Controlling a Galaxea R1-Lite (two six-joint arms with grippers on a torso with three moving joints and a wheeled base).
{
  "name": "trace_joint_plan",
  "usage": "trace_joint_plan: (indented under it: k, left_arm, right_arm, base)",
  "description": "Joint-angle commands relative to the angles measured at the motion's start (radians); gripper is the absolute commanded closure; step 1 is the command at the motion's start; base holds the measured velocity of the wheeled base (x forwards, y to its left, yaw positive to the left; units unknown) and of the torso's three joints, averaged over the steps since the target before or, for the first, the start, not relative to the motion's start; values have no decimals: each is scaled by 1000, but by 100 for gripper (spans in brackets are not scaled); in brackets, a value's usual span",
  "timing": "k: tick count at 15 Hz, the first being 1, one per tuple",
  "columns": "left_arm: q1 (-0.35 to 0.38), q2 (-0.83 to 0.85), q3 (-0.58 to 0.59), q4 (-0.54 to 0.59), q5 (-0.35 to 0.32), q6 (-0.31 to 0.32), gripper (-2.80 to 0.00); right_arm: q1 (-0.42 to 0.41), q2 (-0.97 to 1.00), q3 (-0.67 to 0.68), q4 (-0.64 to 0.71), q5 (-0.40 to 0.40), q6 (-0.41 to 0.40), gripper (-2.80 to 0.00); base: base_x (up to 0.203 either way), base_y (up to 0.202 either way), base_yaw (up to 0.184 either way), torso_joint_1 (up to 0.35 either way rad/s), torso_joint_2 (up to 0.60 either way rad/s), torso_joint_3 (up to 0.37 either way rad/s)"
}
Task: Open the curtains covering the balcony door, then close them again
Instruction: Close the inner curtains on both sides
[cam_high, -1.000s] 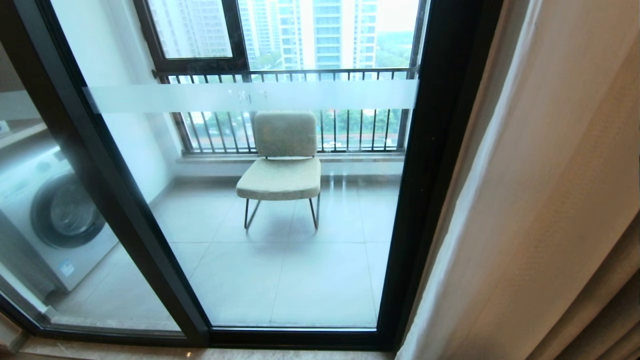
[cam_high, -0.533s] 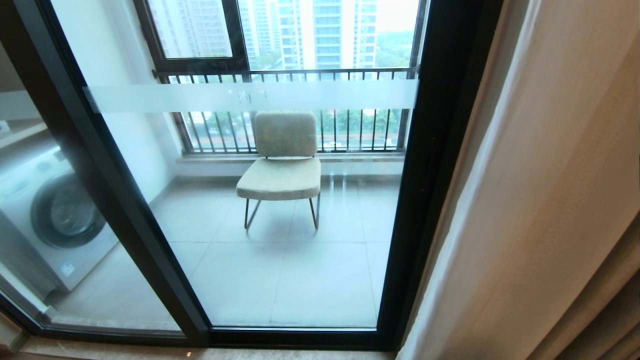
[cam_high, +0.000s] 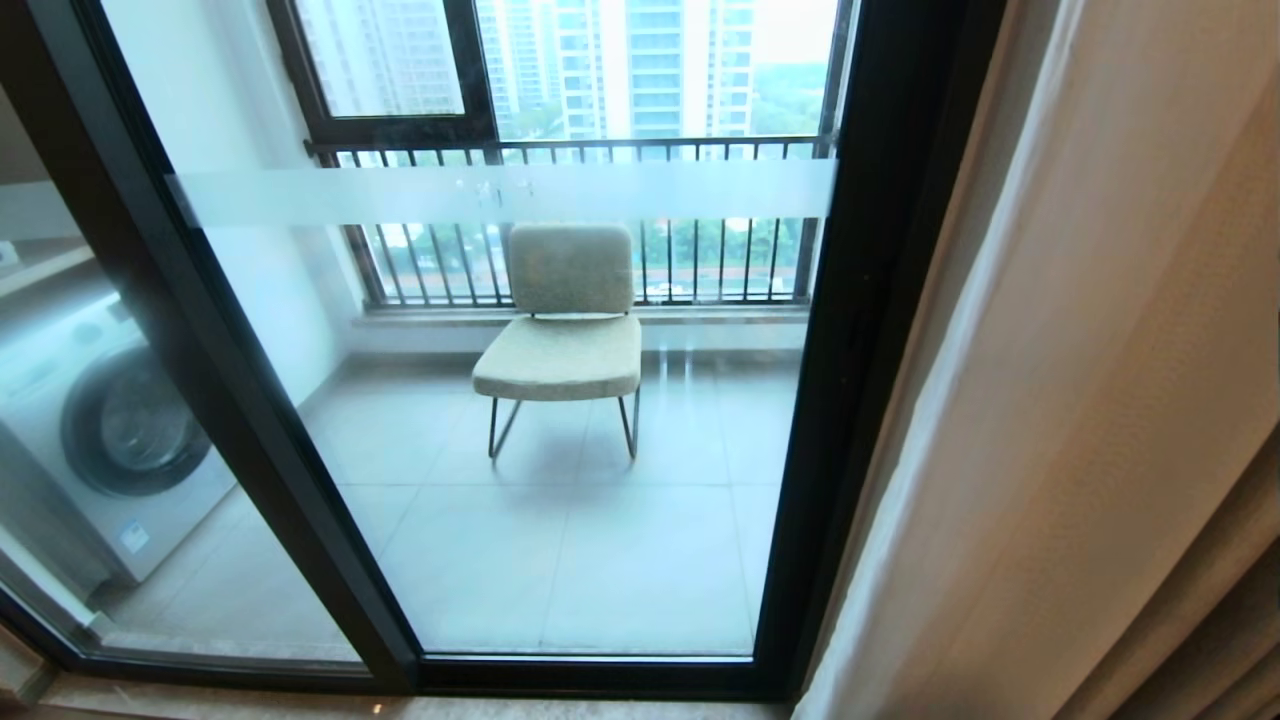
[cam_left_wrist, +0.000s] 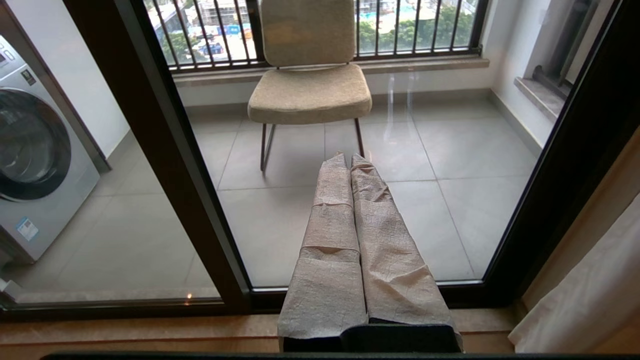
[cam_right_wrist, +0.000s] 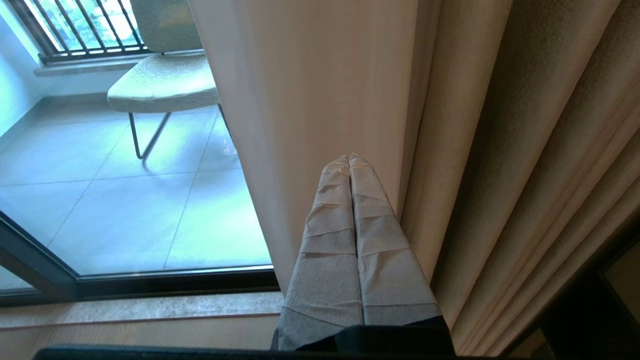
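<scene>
The right pincer (cam_right_wrist: 349, 159) is pressed together, its tip close to the curtains (cam_high: 1080, 400), gathered at the door's right edge. The left pincer (cam_left_wrist: 348, 157), also pressed together, points at the uncovered door (cam_high: 520, 400). Beyond the glass stands a chair (cam_high: 565, 330).

A chair (cam_high: 565, 330) stands on the tiled floor (cam_high: 560, 560) before a railing (cam_high: 600, 150); a washer (cam_high: 100, 430) sits left
</scene>
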Motion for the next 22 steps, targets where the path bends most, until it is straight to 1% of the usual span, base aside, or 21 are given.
trace_joint_plan:
  k: [1,22]
  left_arm:
    - [0,0,0,-1,0,0,0]
    - [0,0,0,-1,0,0,0]
  right_arm:
    - [0,0,-1,0,0,1,0]
    - [0,0,-1,0,0,1,0]
  base:
    - [0,0,0,0,0,0]
    - [0,0,0,0,0,0]
